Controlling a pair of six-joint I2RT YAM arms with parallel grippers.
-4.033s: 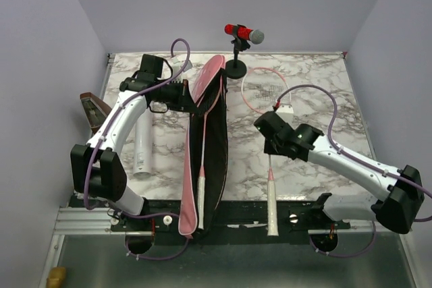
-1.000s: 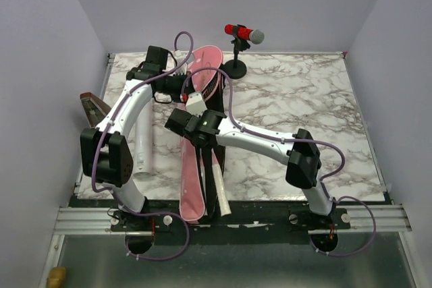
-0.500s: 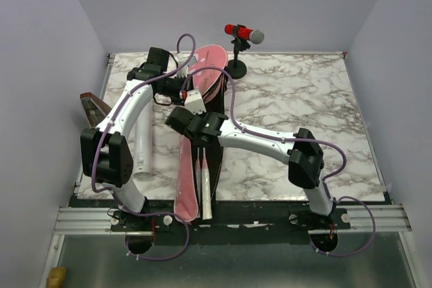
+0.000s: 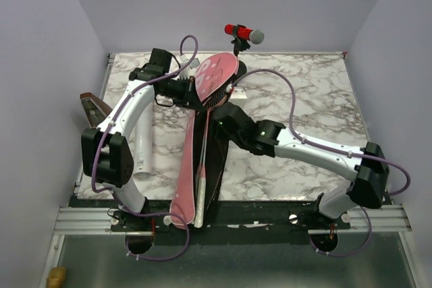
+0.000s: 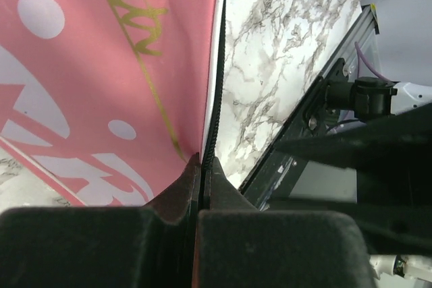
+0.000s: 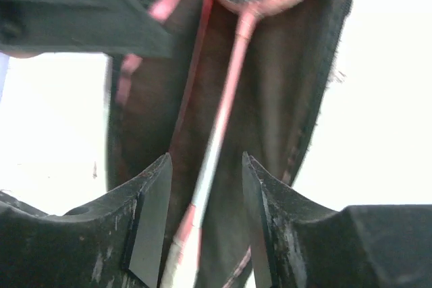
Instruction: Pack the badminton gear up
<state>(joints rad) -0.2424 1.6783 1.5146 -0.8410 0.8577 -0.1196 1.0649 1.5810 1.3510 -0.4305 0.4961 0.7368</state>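
At the near edge of the desk, a white racket handle [image 4: 200,202] protrudes from the open end of the pink SPORT bag [image 4: 181,187]. The bag lies slantwise from the near edge toward the far edge.

Treat the bag as soft, limp fabric with a dark lining and a zipper. Grip it at the zipper hem.

The racket [image 6: 217,133] is probably light, with a thin stiff shaft and a fragile strung head. Take it by the shaft or handle.

The right gripper [image 6: 204,160] hovers over the opening, fingers apart, straddling the shaft. The left gripper [image 5: 201,161] is pinched on the bag's flap edge, holding it raised.

The white tube [image 4: 143,150] looks rigid, smooth and likely to roll. It lies unpacked toward the left edge.
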